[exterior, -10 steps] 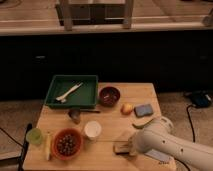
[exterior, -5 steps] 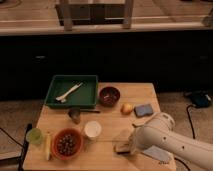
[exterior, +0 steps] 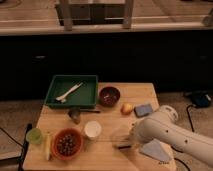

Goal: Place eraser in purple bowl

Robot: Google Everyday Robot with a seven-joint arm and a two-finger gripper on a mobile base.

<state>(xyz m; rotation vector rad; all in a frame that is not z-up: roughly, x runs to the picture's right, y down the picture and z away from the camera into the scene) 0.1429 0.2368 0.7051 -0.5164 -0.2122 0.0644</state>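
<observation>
End effector (exterior: 126, 141) down low at the eraser, bowl way up back

It's moving up near the front of the tabletop (exterior: 107, 114), right over the eraser (exterior: 122, 146), which only shows as a dark sliver underneath. Honestly can't tell if it's gripping or not. The purple bowl (exterior: 109, 95) sits well apart, beside the green tray (exterior: 85, 97), so I'd guess a lift-and-carry is needed. The white arm (exterior: 167, 134) reaches in from the right, angled down.

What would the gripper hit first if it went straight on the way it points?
Probably the tabletop: the gripper, at the front right of the table, points almost straight down toward it, though depth is unclear.
</observation>
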